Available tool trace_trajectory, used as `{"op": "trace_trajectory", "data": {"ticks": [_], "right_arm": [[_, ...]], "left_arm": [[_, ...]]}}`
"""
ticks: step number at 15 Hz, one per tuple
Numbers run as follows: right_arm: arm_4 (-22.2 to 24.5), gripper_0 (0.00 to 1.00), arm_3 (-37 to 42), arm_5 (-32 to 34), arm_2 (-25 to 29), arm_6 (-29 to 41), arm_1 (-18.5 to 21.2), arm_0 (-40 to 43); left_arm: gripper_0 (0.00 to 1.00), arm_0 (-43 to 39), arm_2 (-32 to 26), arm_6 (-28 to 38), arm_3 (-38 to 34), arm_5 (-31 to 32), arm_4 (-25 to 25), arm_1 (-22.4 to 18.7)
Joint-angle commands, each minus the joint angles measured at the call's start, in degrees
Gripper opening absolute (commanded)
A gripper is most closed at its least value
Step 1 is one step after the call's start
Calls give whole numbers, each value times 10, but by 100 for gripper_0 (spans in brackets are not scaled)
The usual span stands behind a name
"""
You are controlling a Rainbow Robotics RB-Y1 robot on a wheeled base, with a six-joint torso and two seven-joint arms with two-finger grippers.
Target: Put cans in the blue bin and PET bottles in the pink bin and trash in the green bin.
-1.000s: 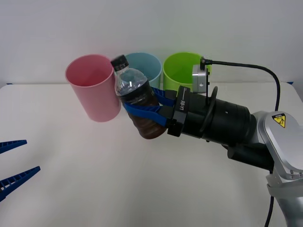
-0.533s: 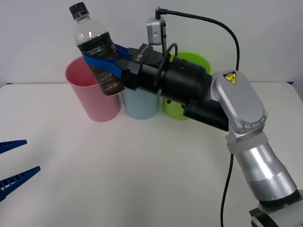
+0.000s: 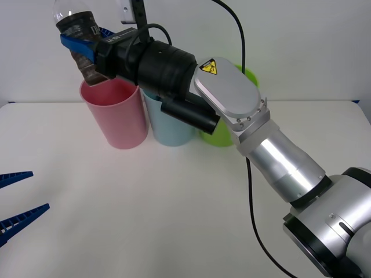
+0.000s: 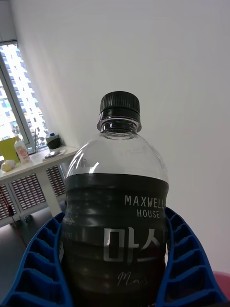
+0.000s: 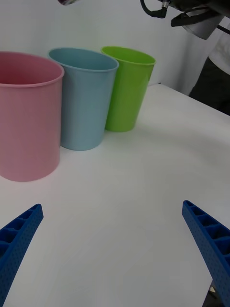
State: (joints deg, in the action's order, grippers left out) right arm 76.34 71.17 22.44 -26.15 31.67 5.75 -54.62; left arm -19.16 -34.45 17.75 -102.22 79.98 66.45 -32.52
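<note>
My right gripper [image 3: 83, 41] is shut on the PET bottle [image 3: 74, 23], a small clear bottle with a dark label and a black cap. It holds the bottle tilted, high over the far-left rim of the pink bin [image 3: 116, 119]. In the right wrist view the PET bottle [image 4: 117, 158] stands between the blue fingers [image 4: 40, 259] of the right gripper [image 4: 115, 218]. The blue bin [image 3: 171, 127] stands beside the pink one. The green bin [image 3: 213, 136] is largely hidden behind the right arm. My left gripper [image 3: 16, 204] rests open at the near left, away from the bins.
The left wrist view shows the pink bin [image 5: 28, 120], the blue bin [image 5: 84, 100] and the green bin [image 5: 127, 88] in a row at the back of the white table [image 5: 124, 182]. The open left gripper [image 5: 111, 206] faces them.
The right arm has lifted the bottle up and to the left, from in front of the blue bin to above the pink bin's rim. The left gripper has stayed put.
</note>
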Motion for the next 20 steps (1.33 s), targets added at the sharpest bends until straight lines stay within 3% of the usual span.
{"op": "trace_trajectory", "data": {"ticks": [1, 5, 9, 15, 20], "right_arm": [[41, 0, -81, -25, -1, 2, -23, -56], [71, 0, -187, -35, -1, 5, -48, -115], [101, 0, -233, -47, -7, 8, -57, -129], [62, 0, -264, -148, -87, 12, -58, -129], [59, 0, -273, -154, -87, 14, -65, -129]], "left_arm": [[100, 0, 0, 0, 0, 0, 0, 0], [100, 0, 0, 0, 0, 0, 0, 0], [100, 0, 0, 0, 0, 0, 0, 0], [100, 0, 0, 0, 0, 0, 0, 0], [100, 0, 0, 0, 0, 0, 0, 0]]}}
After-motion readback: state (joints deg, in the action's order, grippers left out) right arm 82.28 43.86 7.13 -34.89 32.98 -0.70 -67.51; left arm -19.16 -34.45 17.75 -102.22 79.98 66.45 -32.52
